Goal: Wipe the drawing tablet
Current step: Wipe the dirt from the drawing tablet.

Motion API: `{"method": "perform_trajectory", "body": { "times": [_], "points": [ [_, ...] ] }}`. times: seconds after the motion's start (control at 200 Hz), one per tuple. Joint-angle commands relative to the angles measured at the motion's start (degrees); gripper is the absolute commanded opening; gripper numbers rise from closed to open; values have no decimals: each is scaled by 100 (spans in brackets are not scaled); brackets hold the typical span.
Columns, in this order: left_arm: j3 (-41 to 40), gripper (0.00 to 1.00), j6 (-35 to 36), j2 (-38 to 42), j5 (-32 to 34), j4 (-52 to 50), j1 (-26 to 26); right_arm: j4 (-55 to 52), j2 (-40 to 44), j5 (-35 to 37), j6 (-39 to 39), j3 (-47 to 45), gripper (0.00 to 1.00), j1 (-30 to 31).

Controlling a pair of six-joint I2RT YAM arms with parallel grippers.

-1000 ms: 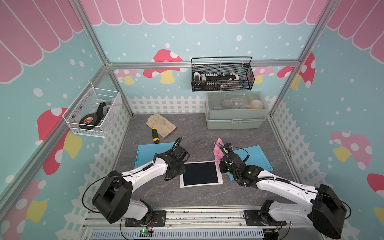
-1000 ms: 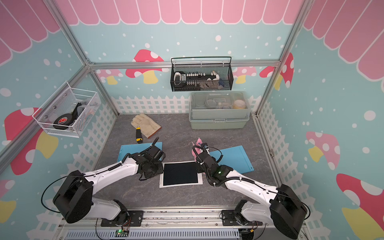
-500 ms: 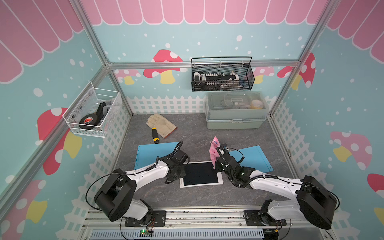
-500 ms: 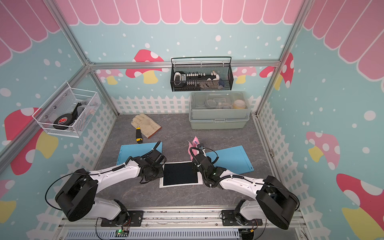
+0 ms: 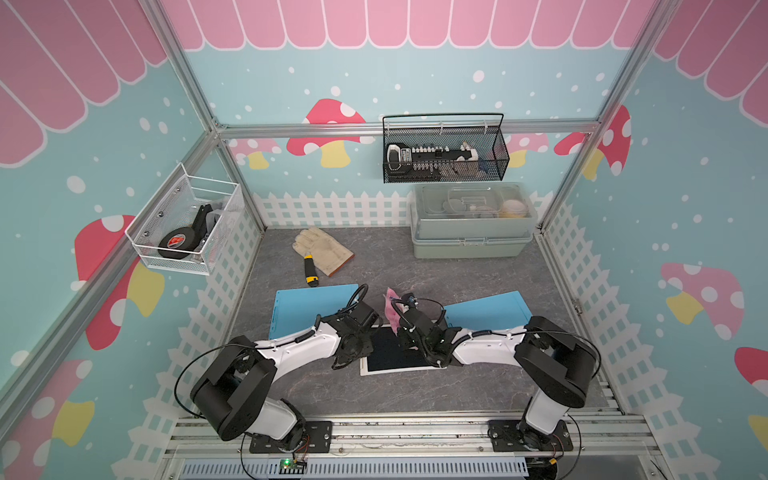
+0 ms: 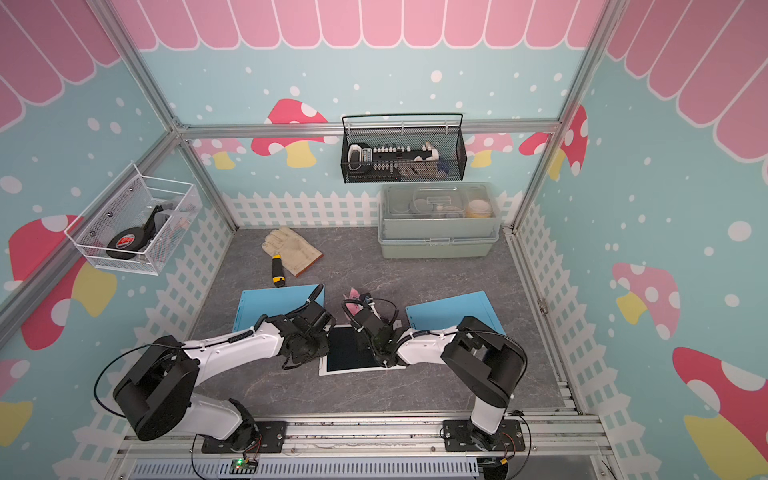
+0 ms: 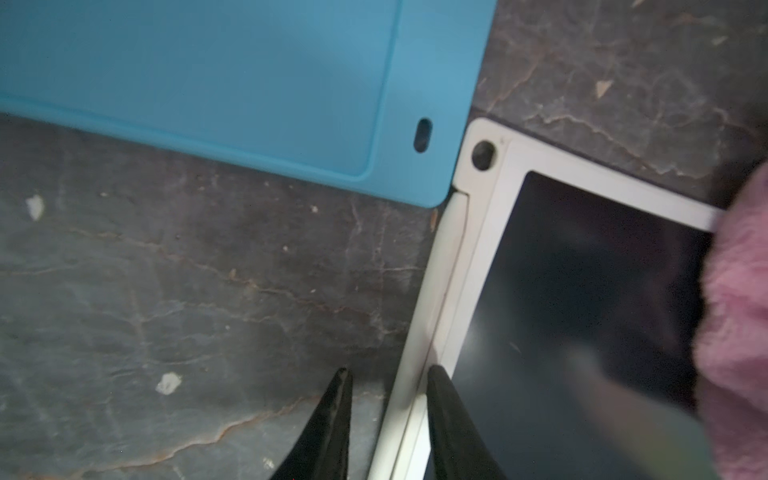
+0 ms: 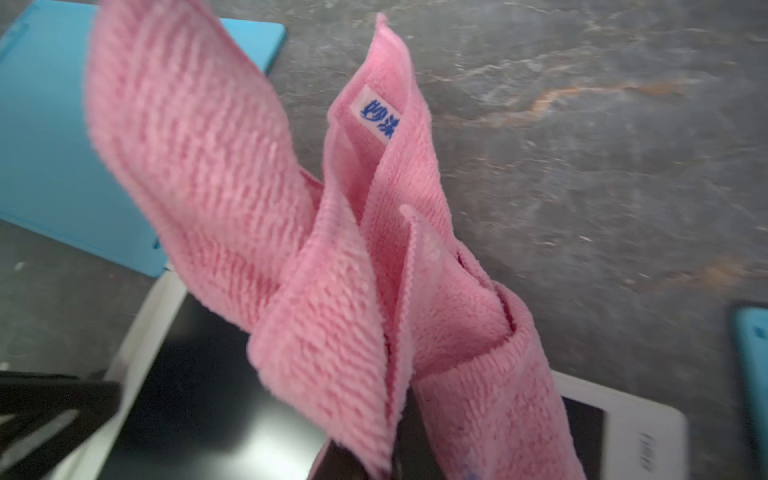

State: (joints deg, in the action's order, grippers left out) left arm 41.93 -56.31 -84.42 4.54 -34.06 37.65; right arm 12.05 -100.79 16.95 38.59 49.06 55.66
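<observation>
The drawing tablet (image 5: 390,359) (image 6: 347,357), a dark screen in a white frame, lies flat on the grey table near the front. My left gripper (image 7: 388,374) (image 5: 360,353) is open, its fingers straddling the tablet's left edge (image 7: 419,353), one on the table side and one over the screen. A gap shows beside the table-side finger. My right gripper (image 8: 374,461) (image 5: 402,332) is shut on a pink cloth (image 8: 332,249) (image 5: 391,305) (image 6: 353,302), which stands bunched above the tablet's far middle part (image 8: 199,399). The cloth (image 7: 739,311) hides the right fingers.
Two blue mats (image 5: 307,307) (image 5: 490,311) flank the tablet's far corners; one (image 7: 208,83) touches its corner. A work glove (image 5: 324,249) and a yellow-black knife (image 5: 309,272) lie behind. A lidded grey-green box (image 5: 471,232) stands back right. Wire baskets (image 5: 444,153) (image 5: 187,224) hang on the walls.
My right gripper has carried the pink cloth leftward and over the tablet. The left gripper has settled at the tablet's left edge and its jaws have narrowed.
</observation>
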Motion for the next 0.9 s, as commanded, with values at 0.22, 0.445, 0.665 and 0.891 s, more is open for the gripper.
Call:
{"method": "perform_trajectory", "body": {
  "times": [0.22, 0.445, 0.665, 0.891],
  "points": [
    [-350, 30, -604, -531, 163, -495, 50, -1231, 200, -48, 547, -228, 0, -767],
    [-348, 30, -649, -602, 145, -491, 54, -2073, 877, 315, 257, -687, 0, -1220],
    [-260, 30, -628, -645, 102, -464, 58, -1607, 176, -209, 61, 228, 0, -289],
    [-229, 30, -662, -698, 110, -460, 74, -1847, 122, -463, 506, -38, 0, -927]
  ]
}}
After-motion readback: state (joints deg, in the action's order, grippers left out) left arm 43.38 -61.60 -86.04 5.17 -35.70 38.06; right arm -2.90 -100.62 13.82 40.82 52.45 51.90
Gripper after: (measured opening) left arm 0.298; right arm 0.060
